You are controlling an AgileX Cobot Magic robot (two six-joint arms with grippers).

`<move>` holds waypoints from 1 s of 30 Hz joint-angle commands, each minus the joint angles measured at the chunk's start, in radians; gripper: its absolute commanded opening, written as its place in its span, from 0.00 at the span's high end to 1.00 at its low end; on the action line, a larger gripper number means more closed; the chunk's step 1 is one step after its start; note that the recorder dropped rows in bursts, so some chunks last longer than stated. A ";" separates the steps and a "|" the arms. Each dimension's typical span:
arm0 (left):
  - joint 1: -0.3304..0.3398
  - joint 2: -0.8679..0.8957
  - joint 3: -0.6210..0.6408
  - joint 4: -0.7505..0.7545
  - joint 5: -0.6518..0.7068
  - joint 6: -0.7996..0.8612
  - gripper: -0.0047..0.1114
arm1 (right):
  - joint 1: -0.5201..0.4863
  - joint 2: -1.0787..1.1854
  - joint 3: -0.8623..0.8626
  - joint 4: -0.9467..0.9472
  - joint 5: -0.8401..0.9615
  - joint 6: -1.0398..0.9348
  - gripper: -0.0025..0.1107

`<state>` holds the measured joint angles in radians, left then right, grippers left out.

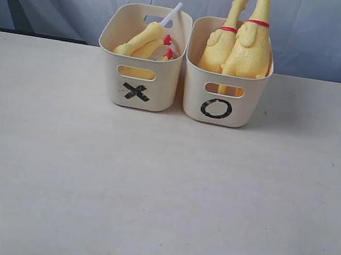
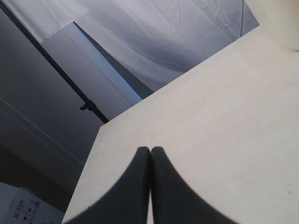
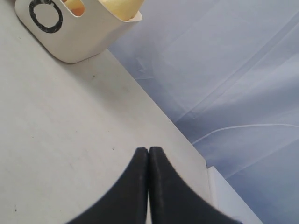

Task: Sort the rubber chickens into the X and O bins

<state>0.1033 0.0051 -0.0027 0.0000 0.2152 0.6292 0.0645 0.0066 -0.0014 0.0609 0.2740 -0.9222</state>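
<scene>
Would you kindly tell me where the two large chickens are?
In the exterior view, the large chickens stand upright in the O bin, just right of the X bin.

The cream X bin [image 1: 163, 91] holds two smaller chickens [image 1: 142, 40], yellow and lying slanted. Just beside it, the O bin [image 1: 191, 98] holds two large chickens [image 1: 249, 49], upright, their red-banded necks above the rim.

Black X [image 1: 136, 92] on left bin [image 1: 163, 89] front; black O [image 1: 216, 108] on right bin [image 1: 253, 100] front
</scene>
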 commanded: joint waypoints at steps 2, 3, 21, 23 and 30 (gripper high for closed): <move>0.004 -0.005 0.003 -0.007 -0.009 -0.008 0.96 | -0.006 -0.007 0.001 -0.010 -0.007 0.004 0.99; 0.004 -0.005 0.003 -0.007 -0.009 -0.008 0.96 | -0.006 -0.007 0.001 -0.010 -0.007 0.004 0.99; 0.004 -0.005 0.003 -0.007 -0.009 -0.008 0.96 | -0.006 -0.007 0.001 -0.010 -0.017 0.721 0.99; 0.004 -0.005 0.003 -0.010 -0.009 -0.008 0.96 | -0.006 -0.007 0.001 -0.010 -0.017 0.721 0.99; 0.004 -0.005 0.003 -0.010 -0.009 -0.070 0.96 | -0.006 -0.007 0.001 -0.010 -0.017 0.721 0.99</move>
<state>0.1033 0.0051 -0.0027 0.0000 0.2152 0.6148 0.0645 0.0066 -0.0014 0.0547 0.2681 -0.2048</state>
